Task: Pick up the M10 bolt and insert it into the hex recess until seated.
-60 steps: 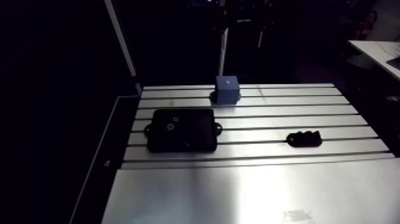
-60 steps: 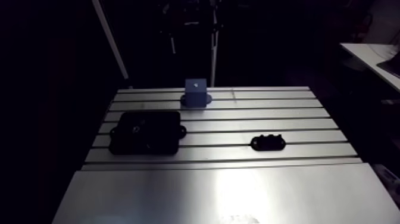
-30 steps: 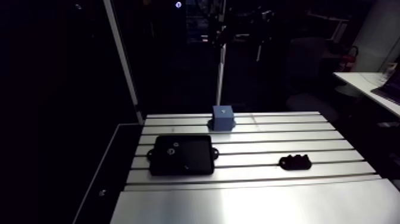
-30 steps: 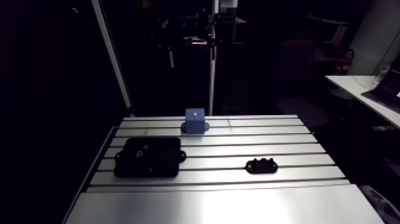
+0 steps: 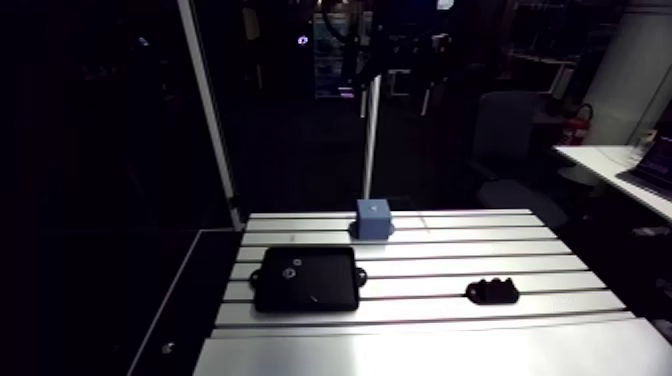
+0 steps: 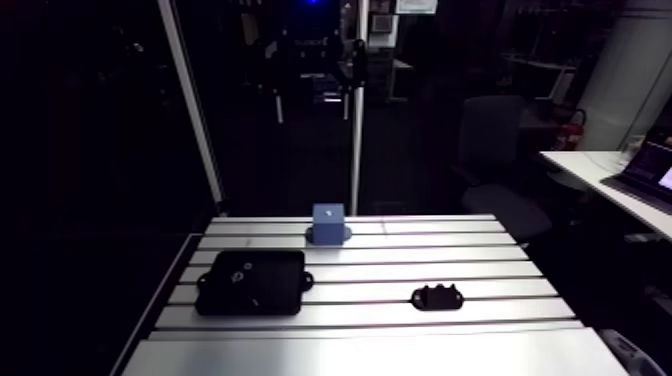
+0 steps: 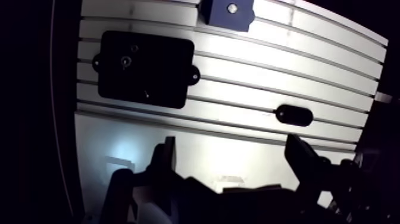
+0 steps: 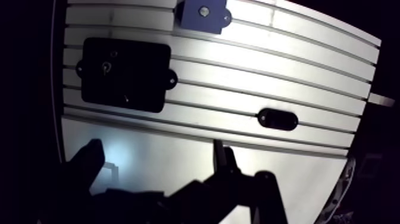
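Observation:
A flat black plate lies on the left part of the slotted table. It carries a small pale ring and a thin pale mark. A blue block stands at the far edge, with a bright round spot on its top. A small black oval piece lies to the right. I cannot tell which of these is the bolt. In the wrist view my gripper hangs high above the table's smooth near part. Its fingers stand wide apart with nothing between them.
A smooth metal sheet covers the table's near part. An upright pole rises behind the blue block, and a slanted white bar stands at the table's far left corner. The table's left edge drops into darkness.
The whole arm view has shifted: the table now sits lower and smaller, so the camera has risen and pulled back. The plate, block and oval piece keep their places on the table.

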Robot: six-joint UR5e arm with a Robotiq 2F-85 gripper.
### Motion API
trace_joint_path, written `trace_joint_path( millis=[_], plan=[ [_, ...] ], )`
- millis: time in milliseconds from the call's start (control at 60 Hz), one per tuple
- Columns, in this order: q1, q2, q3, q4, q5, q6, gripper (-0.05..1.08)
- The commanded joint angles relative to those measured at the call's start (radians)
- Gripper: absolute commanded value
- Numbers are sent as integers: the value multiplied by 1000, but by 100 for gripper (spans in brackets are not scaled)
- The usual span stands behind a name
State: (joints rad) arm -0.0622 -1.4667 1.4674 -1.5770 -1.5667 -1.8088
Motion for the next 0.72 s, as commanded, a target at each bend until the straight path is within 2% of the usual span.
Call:
trace_joint_path(
  millis=[17,350,433,717],
  plan=[
    [1,-4,4,-4,-25,4,1],
    [-2,-10,7,-5,-29,4,1],
    [-4,-13,10,-7,-22,4,1],
    [-4,-11,15,-7,-22,4,1]
  ],
)
